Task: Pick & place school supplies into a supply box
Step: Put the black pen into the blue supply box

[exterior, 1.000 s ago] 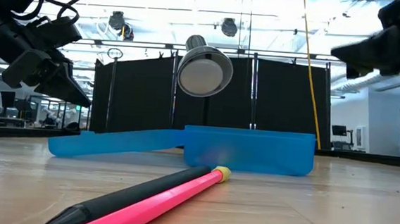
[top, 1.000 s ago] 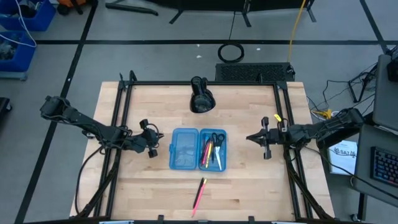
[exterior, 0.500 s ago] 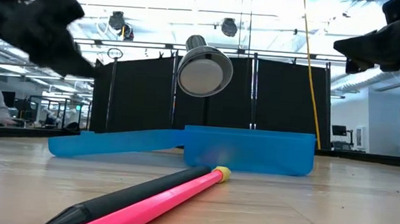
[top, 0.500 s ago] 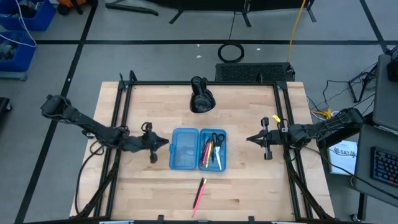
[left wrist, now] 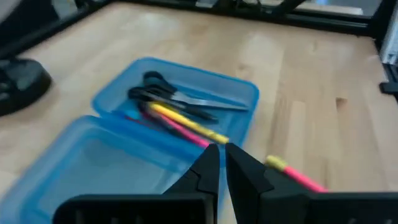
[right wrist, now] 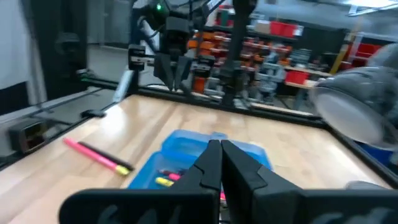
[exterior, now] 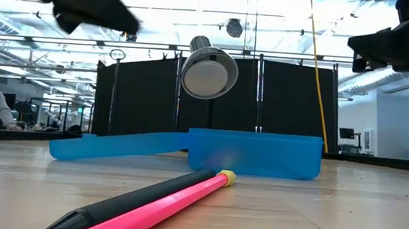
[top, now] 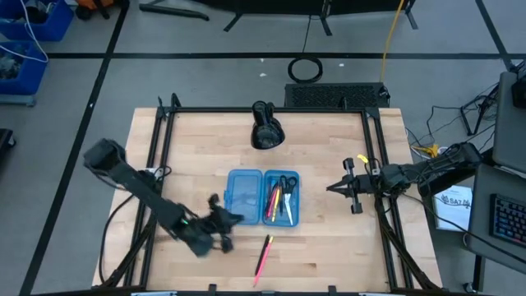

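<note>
One pink pen (top: 264,256) left on the desk (top: 329,247); left gripper (top: 233,219), nearly pressed together, has swung toward it, right gripper (top: 333,187) waits pressed together.

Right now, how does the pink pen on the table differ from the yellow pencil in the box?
The pink pen lies on the bare table, outside the supply box; the yellow pencil lies inside it, beside the scissors. The pen is pink with a yellow end; the pencil is yellow. Both are thin and lie flat.
</note>
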Available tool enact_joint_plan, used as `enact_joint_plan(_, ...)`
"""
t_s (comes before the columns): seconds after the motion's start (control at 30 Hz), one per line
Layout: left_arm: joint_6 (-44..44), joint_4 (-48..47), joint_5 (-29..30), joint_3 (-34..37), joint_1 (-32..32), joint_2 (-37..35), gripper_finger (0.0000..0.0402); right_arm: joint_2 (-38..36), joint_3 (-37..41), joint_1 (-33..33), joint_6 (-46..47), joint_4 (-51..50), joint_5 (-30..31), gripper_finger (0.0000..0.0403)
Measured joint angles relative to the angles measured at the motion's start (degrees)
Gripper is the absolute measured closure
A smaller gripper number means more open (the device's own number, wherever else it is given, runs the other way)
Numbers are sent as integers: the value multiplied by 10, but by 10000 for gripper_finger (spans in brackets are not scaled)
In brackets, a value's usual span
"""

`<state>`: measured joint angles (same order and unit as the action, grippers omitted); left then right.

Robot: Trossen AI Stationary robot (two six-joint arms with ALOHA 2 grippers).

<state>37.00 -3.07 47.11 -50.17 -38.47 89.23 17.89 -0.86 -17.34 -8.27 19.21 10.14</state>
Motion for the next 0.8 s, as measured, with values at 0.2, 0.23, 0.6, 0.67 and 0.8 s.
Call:
enact_joint_plan(0.2, 126, -147, -87, -203, 38, 153, 369, 2, 0, 0, -15, -11, -47, 403)
enact_joint_plan(0.23, 133, -168, -117, -237, 47, 178, 369, 2, 0, 0, -15, -11, -49, 403)
enact_joint_plan(0.6, 207, -569, -313, -705, 106, 446, 369, 2, 0, 0, -1, -28, -105, 403)
enact_joint_plan(0.67, 205, -595, -323, -760, 111, 481, 369, 2, 0, 0, 1, -38, -105, 403)
enact_joint_plan(0.8, 190, -620, -335, -803, 121, 517, 365, 2, 0, 0, -10, -50, -105, 403)
